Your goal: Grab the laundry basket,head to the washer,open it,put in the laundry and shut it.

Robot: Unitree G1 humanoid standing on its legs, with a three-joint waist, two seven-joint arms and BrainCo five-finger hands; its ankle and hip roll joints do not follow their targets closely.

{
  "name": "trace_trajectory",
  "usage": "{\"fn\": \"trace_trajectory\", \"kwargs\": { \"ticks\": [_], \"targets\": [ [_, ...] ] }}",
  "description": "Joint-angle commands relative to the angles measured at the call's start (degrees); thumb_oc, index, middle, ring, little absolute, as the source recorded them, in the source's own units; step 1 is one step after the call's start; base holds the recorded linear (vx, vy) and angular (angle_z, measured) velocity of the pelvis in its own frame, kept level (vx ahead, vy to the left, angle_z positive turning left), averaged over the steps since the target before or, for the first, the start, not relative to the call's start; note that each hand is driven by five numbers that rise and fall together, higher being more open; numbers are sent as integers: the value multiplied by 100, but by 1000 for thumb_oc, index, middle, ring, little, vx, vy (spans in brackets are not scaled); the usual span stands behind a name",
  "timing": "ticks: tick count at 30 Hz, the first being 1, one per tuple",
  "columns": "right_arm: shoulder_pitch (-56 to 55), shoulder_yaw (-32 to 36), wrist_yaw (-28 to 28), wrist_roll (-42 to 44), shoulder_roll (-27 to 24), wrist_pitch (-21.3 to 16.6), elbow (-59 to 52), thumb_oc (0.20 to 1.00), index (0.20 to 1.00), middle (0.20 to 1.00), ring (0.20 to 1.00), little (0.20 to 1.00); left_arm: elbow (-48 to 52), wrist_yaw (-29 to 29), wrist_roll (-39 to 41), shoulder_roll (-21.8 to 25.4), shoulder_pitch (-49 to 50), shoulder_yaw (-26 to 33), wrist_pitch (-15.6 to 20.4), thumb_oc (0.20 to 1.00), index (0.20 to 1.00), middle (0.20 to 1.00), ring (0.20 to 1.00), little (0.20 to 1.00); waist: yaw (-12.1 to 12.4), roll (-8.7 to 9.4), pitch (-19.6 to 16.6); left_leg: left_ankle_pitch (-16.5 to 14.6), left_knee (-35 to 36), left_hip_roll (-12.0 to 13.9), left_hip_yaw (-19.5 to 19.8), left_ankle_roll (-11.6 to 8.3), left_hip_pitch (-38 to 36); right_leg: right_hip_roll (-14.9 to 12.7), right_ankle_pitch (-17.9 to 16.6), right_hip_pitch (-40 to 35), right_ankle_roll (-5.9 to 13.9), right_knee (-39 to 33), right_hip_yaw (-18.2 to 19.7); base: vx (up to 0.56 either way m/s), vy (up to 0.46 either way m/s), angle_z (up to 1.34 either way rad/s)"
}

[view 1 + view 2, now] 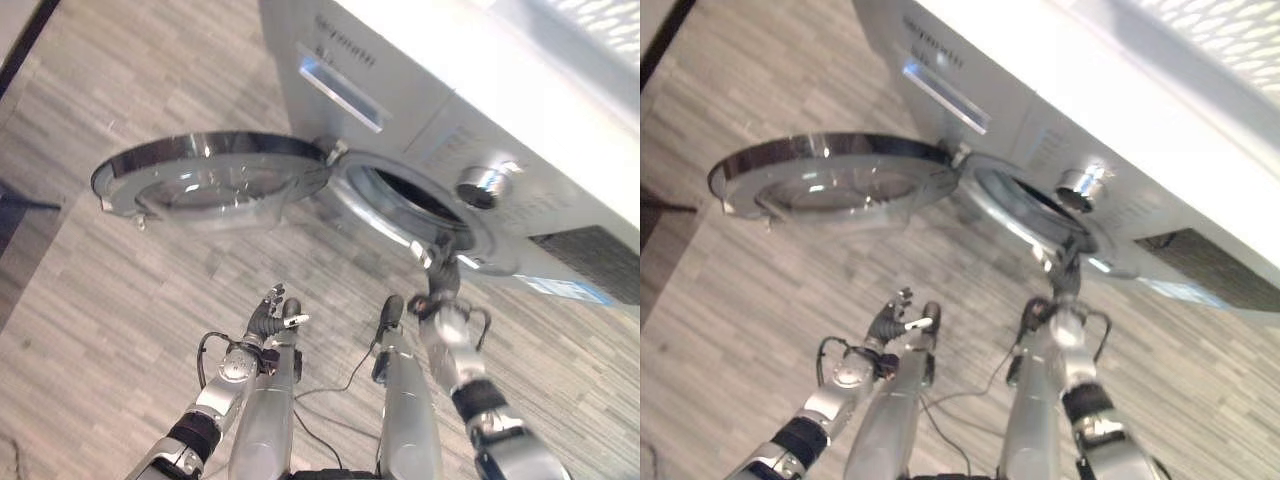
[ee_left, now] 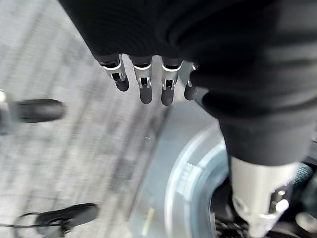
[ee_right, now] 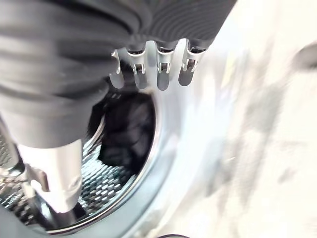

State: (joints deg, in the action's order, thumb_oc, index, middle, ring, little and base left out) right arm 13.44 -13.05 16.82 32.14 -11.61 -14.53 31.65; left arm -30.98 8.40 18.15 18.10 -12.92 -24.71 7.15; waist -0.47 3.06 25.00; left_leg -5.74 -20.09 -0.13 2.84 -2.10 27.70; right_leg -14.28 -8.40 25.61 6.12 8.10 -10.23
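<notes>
Washer [image 1: 420,110]: silver-grey body, chrome-ringed door [image 1: 215,180] with clear glass. Drum [image 3: 104,191]: silver, perforated dot pattern; laundry [image 3: 126,134] inside it black. Floor [image 1: 120,330]: grey wood-plank pattern.

Dark lettering stood on washer [image 1: 330,70] front panel, above drawer [image 1: 343,88], at 12 o'clock; too blurred to read. Fine print ringed chrome dial [image 1: 484,185]; illegible too.

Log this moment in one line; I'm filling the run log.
door: open | dark laundry: in drum | right hand: open at opening | left hand: open, idle
</notes>
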Motion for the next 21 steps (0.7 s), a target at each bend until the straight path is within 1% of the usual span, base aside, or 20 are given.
{"fn": "trace_trajectory", "kwargs": {
  "ticks": [1,2,5,6,7,8,9,10,11,12,13,15,16,17,21],
  "targets": [
    [-256,-100,-673,-317,-284,192,-390,1000,1000,1000,1000,1000,-79,-135,-353,38,593,13,-6,1000,1000,1000,1000,1000,54,-140,-307,-387,83,335,-95,-93,-550,-87,679,-749,203,60,33,114,63,-32],
    [-457,-166,-815,-402,-314,289,-413,1000,1000,1000,1000,1000,-168,-171,-411,29,626,49,-19,1000,1000,1000,1000,1000,20,-111,-356,-460,80,388,-171,-94,-801,-72,694,-954,227,24,83,122,58,-28],
    [-977,-143,-995,-631,-407,460,-471,1000,1000,1000,1000,1000,-422,-174,-528,17,746,204,-48,1000,1000,1000,1000,1000,-88,-7,-597,-559,159,390,-314,-18,-1316,-18,674,-1353,268,-72,210,120,47,-49],
    [-977,-144,-995,-631,-406,460,-471,1000,1000,1000,1000,1000,-422,-174,-528,17,746,204,-48,1000,1000,1000,1000,1000,-90,-5,-599,-555,164,387,-314,-17,-1316,-21,673,-1351,268,-73,210,128,70,-37],
    [-1246,11,-1016,-698,-389,541,-393,1000,1000,1000,1000,1000,-692,-163,-603,-32,811,348,-81,1000,1000,1000,1000,1000,-176,4,-779,-600,314,388,-447,23,-1683,2,651,-1562,318,-158,306,80,54,-22],
    [-1247,11,-1016,-698,-388,541,-393,1000,1000,1000,1000,1000,-692,-163,-603,-31,811,348,-81,1000,1000,1000,1000,1000,-178,6,-782,-596,319,386,-447,24,-1682,-1,650,-1559,318,-159,306,143,121,-27],
    [-1515,286,-996,-775,-388,605,-284,1000,1000,1000,1000,1000,-1243,-124,-696,-161,829,507,-145,1000,1000,1000,1000,1000,-306,10,-983,-590,575,356,-607,69,-2030,11,588,-1690,376,-225,427,64,66,-26],
    [-1516,287,-996,-775,-388,606,-285,1000,1000,1000,1000,1000,-1243,-123,-696,-161,828,506,-145,1000,1000,1000,1000,1000,-304,11,-981,-589,579,355,-610,69,-2035,11,588,-1692,376,-226,429,151,119,-43],
    [-1687,527,-950,-841,-355,636,-126,1000,1000,1000,1000,1000,-1856,-104,-708,-310,826,688,-197,1000,1000,1000,1000,1000,-425,5,-1195,-579,833,331,-757,114,-2325,17,497,-1770,429,-310,554,118,75,-37],
    [-1763,653,-892,-932,-351,655,-61,1000,1000,1000,1000,1000,-2186,-104,-705,-402,826,799,-228,1000,1000,1000,1000,1000,-467,-4,-1282,-551,985,312,-830,129,-2484,18,460,-1817,452,-372,619,119,75,-63],
    [-1766,654,-891,-933,-354,657,-65,1000,1000,1000,1000,1000,-2195,-103,-705,-408,822,798,-222,1000,1000,1000,1000,1000,-456,-4,-1271,-543,1009,312,-840,129,-2512,20,458,-1831,452,-377,628,58,42,-54],
    [-1947,1060,-776,-1085,-398,712,70,1000,1000,1000,1000,1000,-3131,-85,-881,-599,786,1135,-287,1000,1000,1000,1000,1000,-622,-20,-1540,-479,1397,288,-1033,164,-2846,26,349,-1897,512,-546,802,93,53,-45],
    [-1983,1218,-716,-1060,-412,690,92,1000,1000,1000,1000,1000,-3392,-97,-899,-637,774,1249,-295,1000,1000,1000,1000,1000,-670,-30,-1612,-445,1516,280,-1107,165,-2947,35,330,-1909,524,-593,863,95,47,-27],
    [-2029,1364,-672,-1030,-429,668,82,1000,1000,1000,1000,1000,-3569,-114,-873,-665,784,1366,-314,1000,1000,1000,1000,1000,-719,-33,-1678,-431,1594,269,-1152,171,-3017,44,306,-1917,537,-637,920,39,19,-38],
    [-2032,1365,-671,-1030,-431,670,78,1000,1000,1000,1000,1000,-3574,-114,-873,-668,782,1365,-311,1000,1000,1000,1000,1000,-710,-34,-1673,-427,1607,269,-1161,171,-3031,47,305,-1922,538,-640,928,5,2,-31]
  ]
}}
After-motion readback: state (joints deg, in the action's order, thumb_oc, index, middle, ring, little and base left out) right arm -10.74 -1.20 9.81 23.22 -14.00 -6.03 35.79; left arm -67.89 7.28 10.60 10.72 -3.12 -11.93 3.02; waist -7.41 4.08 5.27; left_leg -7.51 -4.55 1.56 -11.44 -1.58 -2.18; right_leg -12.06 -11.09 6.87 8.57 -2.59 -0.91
